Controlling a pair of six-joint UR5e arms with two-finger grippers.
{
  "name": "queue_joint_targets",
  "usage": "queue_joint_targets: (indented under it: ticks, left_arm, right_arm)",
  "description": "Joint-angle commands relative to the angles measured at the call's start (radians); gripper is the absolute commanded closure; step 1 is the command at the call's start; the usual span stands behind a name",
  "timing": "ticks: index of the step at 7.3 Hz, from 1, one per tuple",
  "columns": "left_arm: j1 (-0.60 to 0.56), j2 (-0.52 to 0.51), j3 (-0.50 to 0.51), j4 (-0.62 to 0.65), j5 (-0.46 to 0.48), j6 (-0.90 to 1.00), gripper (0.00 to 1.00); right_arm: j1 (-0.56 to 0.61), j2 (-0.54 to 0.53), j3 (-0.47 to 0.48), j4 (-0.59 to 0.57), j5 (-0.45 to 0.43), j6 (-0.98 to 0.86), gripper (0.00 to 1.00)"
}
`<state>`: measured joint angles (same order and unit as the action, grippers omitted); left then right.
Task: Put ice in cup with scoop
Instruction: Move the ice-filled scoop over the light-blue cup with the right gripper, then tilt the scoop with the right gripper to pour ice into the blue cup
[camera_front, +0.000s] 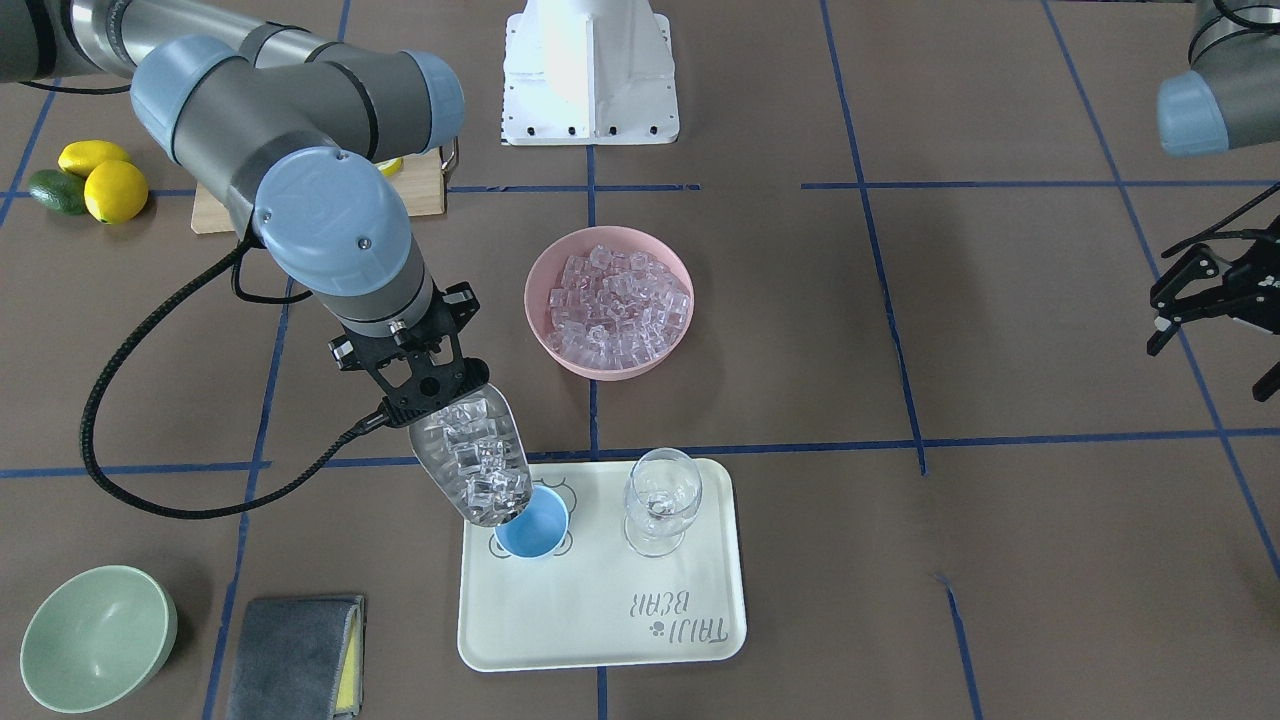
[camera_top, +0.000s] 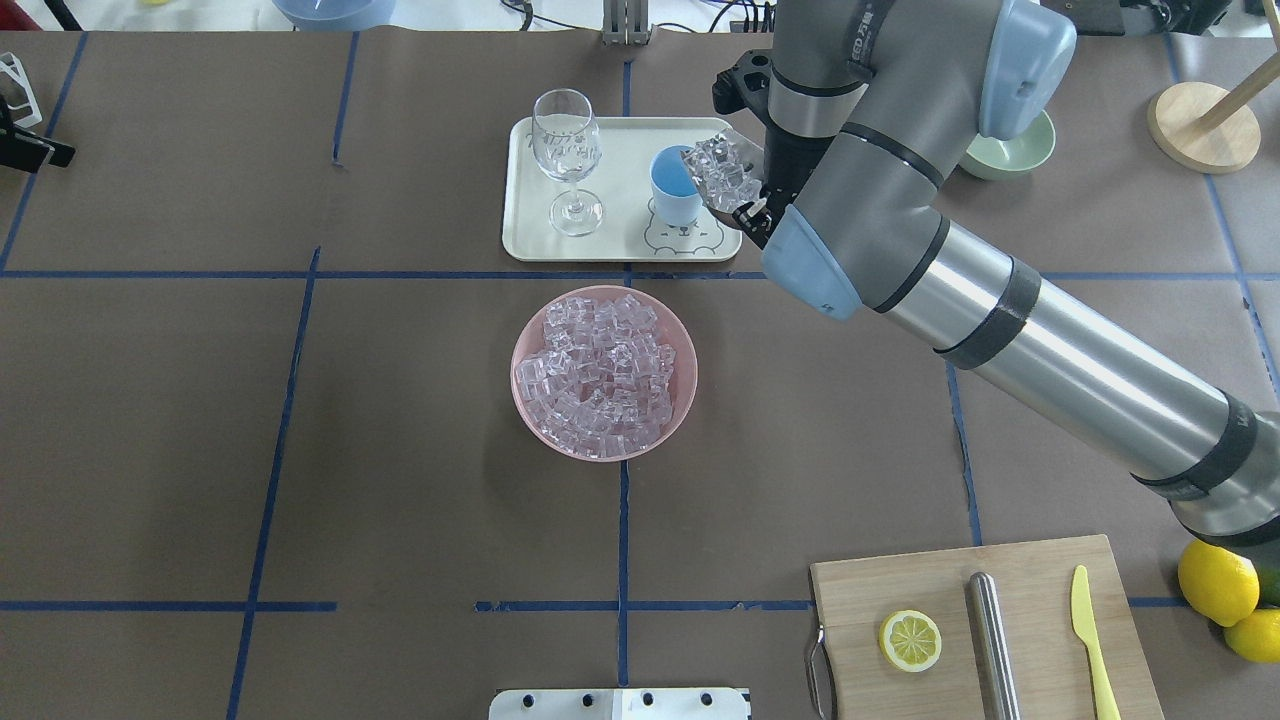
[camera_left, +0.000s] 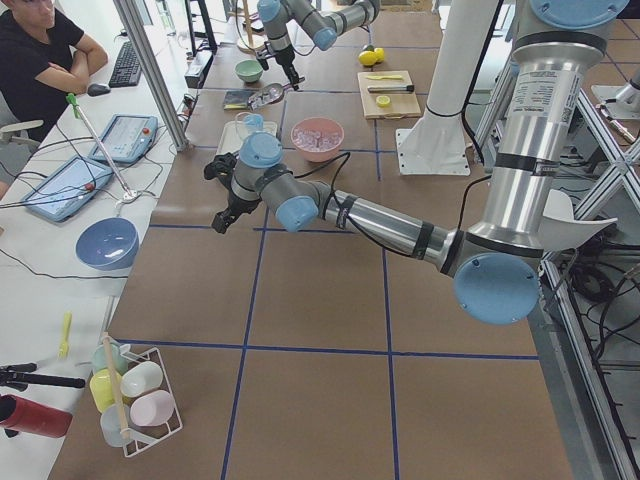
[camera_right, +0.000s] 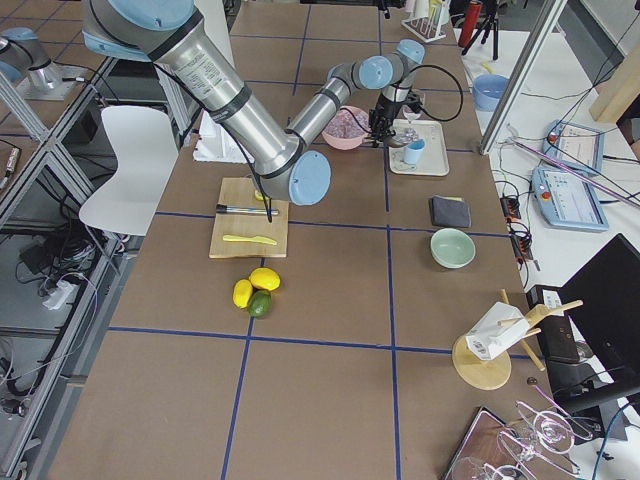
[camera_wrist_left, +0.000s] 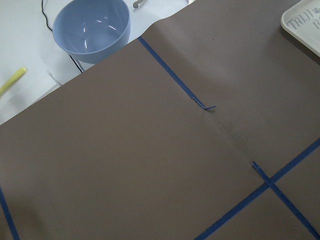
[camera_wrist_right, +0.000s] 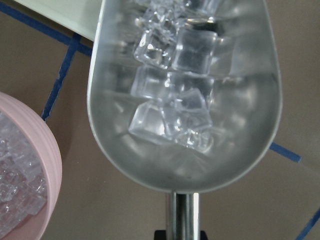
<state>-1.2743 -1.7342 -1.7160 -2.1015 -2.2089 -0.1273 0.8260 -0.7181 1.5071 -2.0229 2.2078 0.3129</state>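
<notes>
My right gripper (camera_front: 428, 378) is shut on the thin rod handle of the steel scoop (camera_front: 472, 462). The scoop is tilted down, with its mouth over the rim of the light-blue cup (camera_front: 535, 527). The cup stands on the cream tray (camera_front: 600, 625). Several clear ice cubes (camera_wrist_right: 175, 95) lie in the scoop's trough (camera_wrist_right: 240, 145). More ice (camera_front: 612, 298) is heaped in the pink bowl (camera_front: 560, 352) behind the tray. In the overhead view the scoop (camera_top: 722, 170) touches the cup (camera_top: 675, 187) from its right. My left gripper (camera_front: 1212, 330) hangs open and empty, far off at the table's side.
A clear wine glass (camera_front: 660, 500) stands on the tray beside the cup. A pale green bowl (camera_front: 98, 635) and a grey cloth (camera_front: 295, 655) lie near the front edge. A cutting board (camera_top: 1040, 575) carries a lemon slice, a steel cylinder and a yellow knife. Lemons (camera_front: 115, 190) lie beside it.
</notes>
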Motion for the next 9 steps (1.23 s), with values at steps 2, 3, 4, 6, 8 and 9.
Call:
queue_joint_targets:
  ticks: [2, 3, 4, 6, 8, 9]
  left_arm:
    - [0.000, 0.001, 0.001, 0.000, 0.000, 0.005, 0.00]
    - [0.000, 0.001, 0.001, 0.000, -0.002, 0.006, 0.00]
    - [0.000, 0.001, 0.001, 0.000, -0.002, 0.008, 0.00]
    - [0.000, 0.010, -0.001, -0.003, -0.002, 0.009, 0.00]
    - [0.000, 0.010, -0.001, -0.003, -0.003, 0.009, 0.00]
    - [-0.003, 0.009, -0.002, -0.003, -0.003, 0.009, 0.00]
  right_arm:
    - [-0.001, 0.077, -0.086, -0.088, 0.018, -0.002, 1.00]
    - [-0.001, 0.085, -0.096, -0.101, 0.018, -0.002, 1.00]
    - [-0.001, 0.086, -0.097, -0.109, 0.020, -0.002, 1.00]
    - [-0.002, 0.147, -0.170, -0.138, 0.020, -0.003, 1.00]
    - [-0.008, 0.158, -0.189, -0.145, 0.018, -0.003, 1.00]
    - [-0.014, 0.158, -0.189, -0.145, 0.018, -0.003, 1.00]
